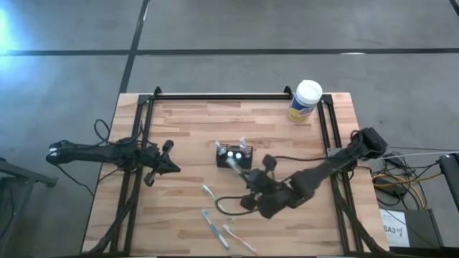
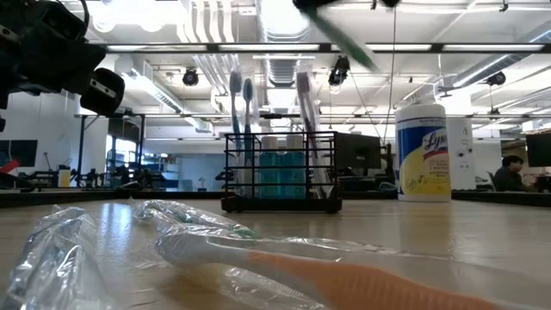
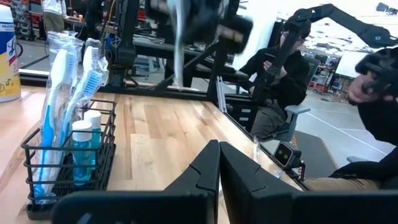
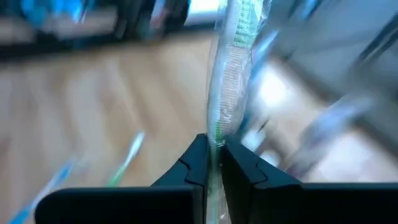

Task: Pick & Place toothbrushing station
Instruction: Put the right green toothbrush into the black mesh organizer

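Observation:
The toothbrushing station (image 1: pixel 235 155), a small black wire basket, stands on the table's middle with several wrapped toothbrushes upright in it (image 3: pixel 62 106) (image 2: pixel 280 172). My right gripper (image 1: pixel 249 176) hovers just near-right of the basket, shut on a plastic-wrapped toothbrush (image 4: pixel 229 68). In the low view that toothbrush (image 2: pixel 349 43) shows as a blur high above the basket. My left gripper (image 1: pixel 169 166) waits shut at the table's left, pointing level toward the basket (image 3: pixel 219 168). My right gripper pinches the wrapped toothbrush between its two fingers (image 4: pixel 216 144), plastic sleeve and all. The brush runs on past the fingertips, its green-marked stretch (image 4: pixel 239 25) beyond them. It is lifted clear of the table and slants above the basket. Which end the fingers have, I cannot tell.
A yellow canister with a white lid (image 1: pixel 305 102) stands at the far right. Three more wrapped toothbrushes (image 1: pixel 209 192) (image 1: pixel 215 226) (image 1: pixel 240 236) lie on the wood near the front edge. People sit beyond the table's right side (image 3: pixel 280 74).

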Controlling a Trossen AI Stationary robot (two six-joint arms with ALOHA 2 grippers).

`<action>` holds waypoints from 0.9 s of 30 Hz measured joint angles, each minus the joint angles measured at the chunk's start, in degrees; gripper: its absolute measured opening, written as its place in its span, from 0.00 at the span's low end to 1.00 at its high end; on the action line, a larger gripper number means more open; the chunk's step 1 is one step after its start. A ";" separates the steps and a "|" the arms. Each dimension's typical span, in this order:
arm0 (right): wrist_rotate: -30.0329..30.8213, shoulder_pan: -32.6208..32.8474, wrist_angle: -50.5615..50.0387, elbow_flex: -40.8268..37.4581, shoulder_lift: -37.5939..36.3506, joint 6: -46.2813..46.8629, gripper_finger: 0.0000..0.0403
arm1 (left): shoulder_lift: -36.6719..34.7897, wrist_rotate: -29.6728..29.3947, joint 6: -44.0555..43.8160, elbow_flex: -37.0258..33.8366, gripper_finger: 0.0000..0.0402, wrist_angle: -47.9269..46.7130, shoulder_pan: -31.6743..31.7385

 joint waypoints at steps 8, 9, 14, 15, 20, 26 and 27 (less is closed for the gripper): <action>15.32 0.13 21.01 -12.74 -3.43 -5.80 0.05 | 0.03 0.00 0.03 0.00 0.03 0.02 0.00; 17.54 0.16 24.57 -14.67 -3.43 -6.82 0.05 | 0.03 -0.01 0.12 0.00 0.03 0.04 -0.01; 28.00 0.27 46.11 -24.81 -2.84 -12.69 0.05 | 0.03 0.00 0.17 0.00 0.03 -0.01 0.00; 29.26 0.22 50.12 -26.56 -2.39 -13.63 0.05 | 0.03 0.00 0.18 0.00 0.03 -0.03 -0.01; 31.18 -0.84 64.28 -31.84 -0.80 -19.39 0.05 | 0.05 -0.02 1.05 0.00 0.03 -0.04 0.00; 31.70 -2.02 65.78 -31.23 -0.39 -24.51 0.05 | 0.05 -0.02 1.39 0.00 0.03 -0.04 0.00; 31.51 -2.33 65.82 -30.77 -0.39 -25.60 0.05 | 0.05 -0.02 1.51 0.00 0.03 -0.04 0.00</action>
